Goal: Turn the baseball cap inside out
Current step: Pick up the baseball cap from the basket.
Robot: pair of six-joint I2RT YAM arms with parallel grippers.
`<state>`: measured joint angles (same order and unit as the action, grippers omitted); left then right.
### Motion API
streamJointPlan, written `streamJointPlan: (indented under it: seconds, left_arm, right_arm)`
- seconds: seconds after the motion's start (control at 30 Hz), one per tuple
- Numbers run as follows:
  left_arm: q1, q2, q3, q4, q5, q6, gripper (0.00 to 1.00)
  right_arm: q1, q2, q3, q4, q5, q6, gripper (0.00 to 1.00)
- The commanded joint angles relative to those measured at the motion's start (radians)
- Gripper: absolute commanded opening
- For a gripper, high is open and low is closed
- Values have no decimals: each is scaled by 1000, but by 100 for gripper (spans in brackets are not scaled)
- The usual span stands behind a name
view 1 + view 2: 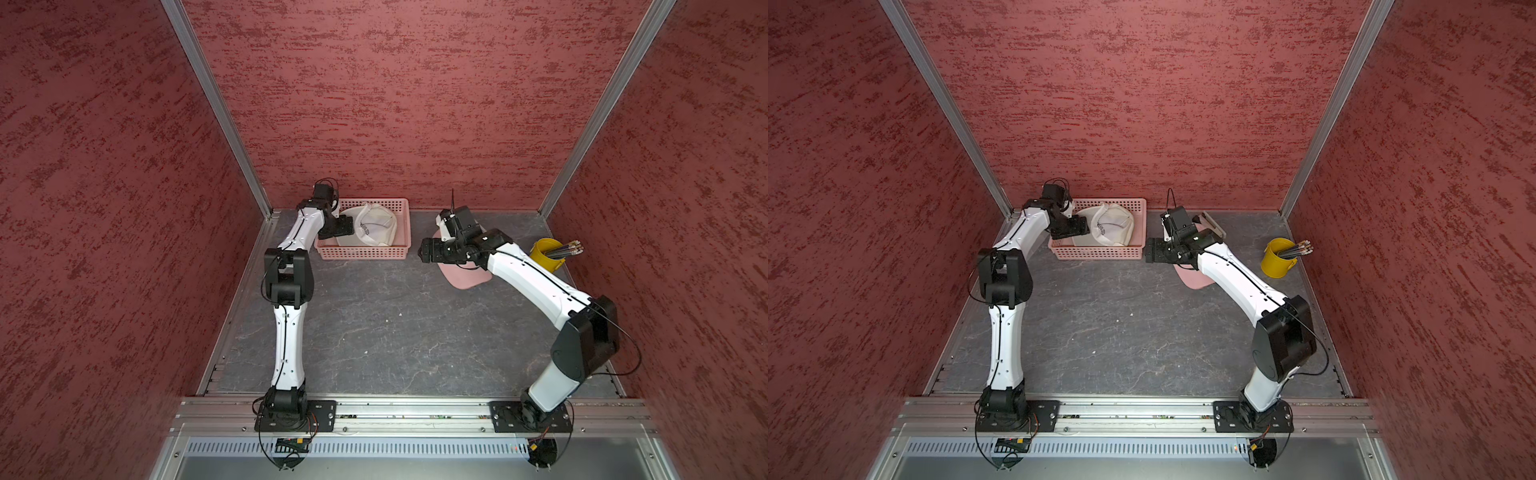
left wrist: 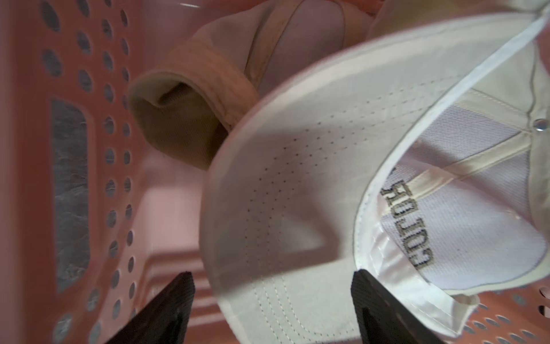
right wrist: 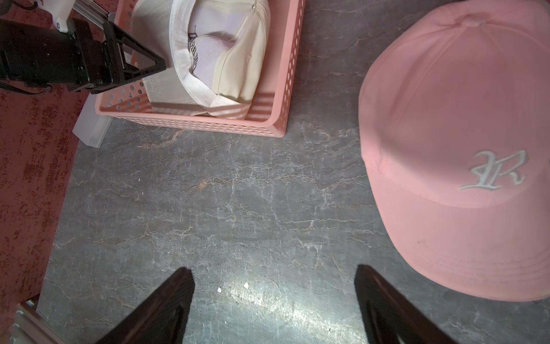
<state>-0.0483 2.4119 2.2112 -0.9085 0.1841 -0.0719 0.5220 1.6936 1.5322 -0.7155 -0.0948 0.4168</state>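
A white baseball cap [image 1: 376, 226] [image 1: 1113, 226] lies in the pink basket [image 1: 361, 252] with its lining and a woven label facing up [image 2: 446, 226]. My left gripper [image 2: 272, 277] [image 1: 347, 227] is open low inside the basket. The cap's brim [image 2: 297, 178] lies between its fingers, and the finger on the basket-wall side stands apart from the brim. A pink baseball cap [image 3: 446, 149] [image 1: 463, 278] with a white embroidered letter sits crown up on the table. My right gripper [image 3: 273, 271] [image 1: 424, 251] is open above bare table beside it, holding nothing.
A beige cap [image 2: 190, 98] lies under the white one in the basket. A yellow cup of pencils [image 1: 544, 255] [image 1: 1277, 259] stands at the right. A white object [image 1: 1212, 224] sits behind the right arm. Red walls enclose the grey table [image 1: 395, 332] on three sides.
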Motion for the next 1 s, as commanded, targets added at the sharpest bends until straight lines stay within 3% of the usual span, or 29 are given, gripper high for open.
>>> streamJointPlan:
  seconds: [0.0,0.13,0.33,0.53,0.7,0.73,0.97]
  left_arm:
    - [10,23,28,48,37,3,87]
    - [11,38,9,87,127,3,79]
    - [18,-44,-119,223,203,-17,43]
    - [25,-119,-174,265,274,-13,14]
    - [19,-219,-250,334,332,-30,10]
    - [13,-241,-257,339,337,-25,0]
    - [-49,-420,-292,313,342,54,0]
  right_arm:
    - [7,1,48,-1,-23,-9,90]
    - [6,-5,30,14,-27,-6,90]
    - [6,0,7,27,-26,0,90]
    - [11,-13,-12,51,-42,7,90]
    - [19,-11,-3,50,-33,-4,90]
    - [22,-11,-1,50,-30,-6,90]
    - [22,-22,60,-12,20,-34,93]
